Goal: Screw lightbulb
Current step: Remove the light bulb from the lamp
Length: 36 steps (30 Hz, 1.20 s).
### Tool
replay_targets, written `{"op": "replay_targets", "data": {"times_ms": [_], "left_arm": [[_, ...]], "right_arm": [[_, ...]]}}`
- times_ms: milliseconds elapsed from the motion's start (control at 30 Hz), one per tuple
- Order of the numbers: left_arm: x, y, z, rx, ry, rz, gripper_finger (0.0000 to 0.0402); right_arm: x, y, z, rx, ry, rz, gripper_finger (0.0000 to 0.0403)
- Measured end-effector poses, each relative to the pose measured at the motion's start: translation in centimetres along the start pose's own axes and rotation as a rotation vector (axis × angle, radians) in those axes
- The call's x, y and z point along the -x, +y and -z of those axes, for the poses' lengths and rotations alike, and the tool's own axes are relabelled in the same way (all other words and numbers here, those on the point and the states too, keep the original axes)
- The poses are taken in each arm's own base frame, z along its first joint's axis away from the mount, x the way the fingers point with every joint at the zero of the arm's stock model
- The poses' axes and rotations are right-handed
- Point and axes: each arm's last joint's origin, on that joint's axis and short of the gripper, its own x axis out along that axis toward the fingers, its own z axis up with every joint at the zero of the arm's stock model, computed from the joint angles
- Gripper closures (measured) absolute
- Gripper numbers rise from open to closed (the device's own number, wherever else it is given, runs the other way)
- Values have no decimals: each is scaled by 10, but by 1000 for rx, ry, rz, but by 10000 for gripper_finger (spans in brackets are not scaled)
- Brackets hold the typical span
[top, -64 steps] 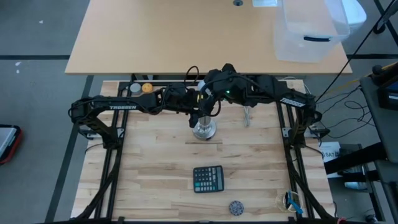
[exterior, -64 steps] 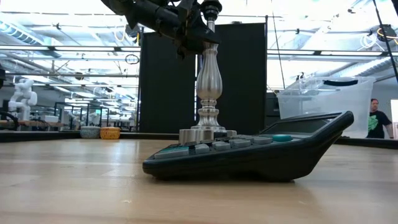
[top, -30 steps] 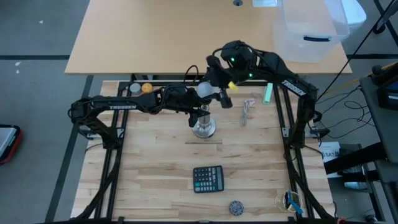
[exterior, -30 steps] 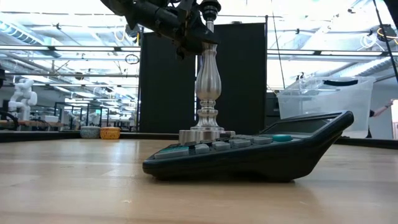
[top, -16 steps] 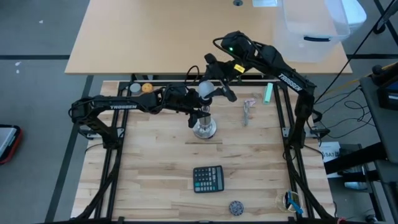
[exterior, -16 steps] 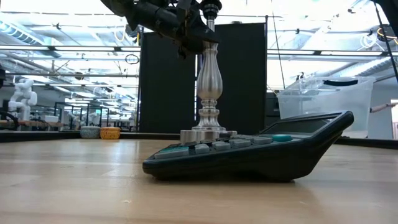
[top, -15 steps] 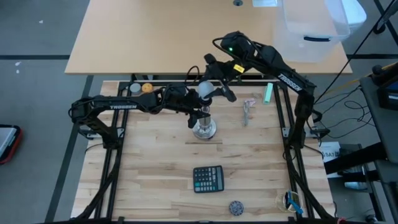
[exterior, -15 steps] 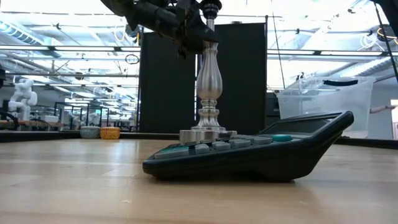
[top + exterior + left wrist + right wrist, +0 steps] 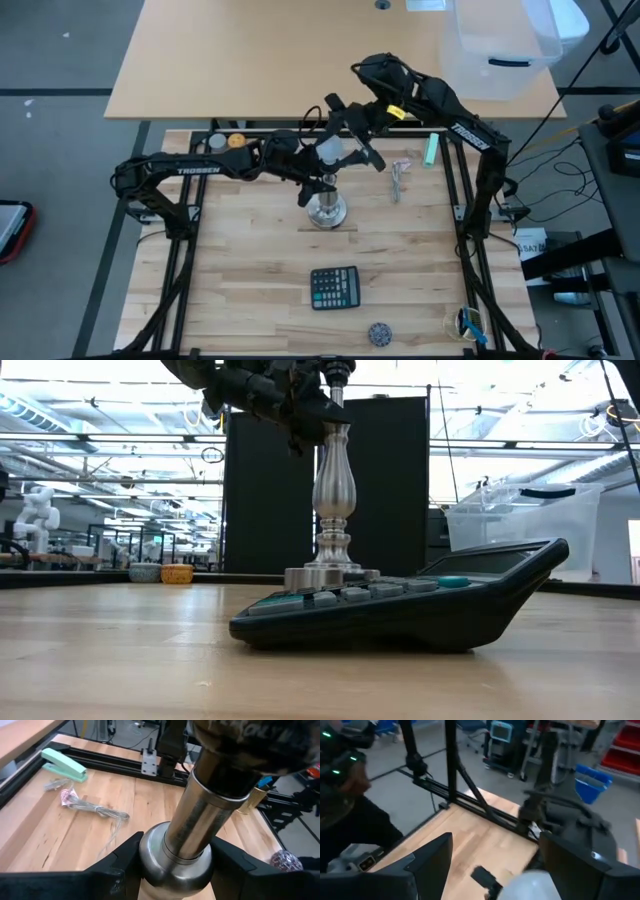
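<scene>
Frosted bulb: the lightbulb (image 9: 328, 150) sat between the right gripper (image 9: 345, 146) fingers, on the stand top in the high view; its white dome showed at the edge of the right wrist view (image 9: 527, 887).
Right gripper: open around the bulb; arm reached in from 2 o'clock.
Left gripper: the left gripper (image 9: 172, 870) clamped on the metal stand (image 9: 331, 490), fingers either side of the swollen part of the column, per the left wrist view; arm came in from 9 o'clock.
Stand: upright on the wooden table (image 9: 250, 260), round base flat; the low view showed the column vertical, with the socket end hidden behind the arms.
Key relation: bulb sat on the socket, no gap between them. Already seated, by my read.
Bulb axis: could not tell; screw base hidden by the fingers.
Nearer arm: right was open around the bulb; left was only the brace.
Next move (judgement): draw the right gripper back, leaving the bulb on the stand.
Risk: a knock while drawing back could push the stand over against the left grip.
Bystanders: calculator (image 9: 334, 288) at 6 o'clock of the stand, well apart; irrelevant.
</scene>
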Motion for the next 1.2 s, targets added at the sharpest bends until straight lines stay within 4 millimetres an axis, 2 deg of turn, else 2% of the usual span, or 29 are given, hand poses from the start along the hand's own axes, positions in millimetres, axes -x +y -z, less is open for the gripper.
{"op": "replay_targets", "data": {"times_ms": [200, 367, 633, 700, 967, 1100, 1200], "left_arm": [[1, 1, 0, -12, 0, 23, 226], [1, 1, 0, -10, 0, 22, 226], [1, 1, 0, -6, -2, 4, 226], [1, 1, 0, -5, -2, 2, 226], [1, 2, 0, -9, -3, -10, 226], [1, 2, 0, -11, -3, -13, 226], [1, 2, 0, -12, -4, -15, 226]], "right_arm": [[-6, 2, -2, 2, -4, -6, 134], [-5, 1, -11, -1, -59, 36, 139], [7, 19, -42, 121, -111, 308, 140], [16, 24, -49, 123, -119, 395, 140], [77, 59, -75, 85, -170, 735, 140], [111, 80, -74, 62, -81, 926, 140], [131, 94, -68, 7, -6, 1003, 140]]}}
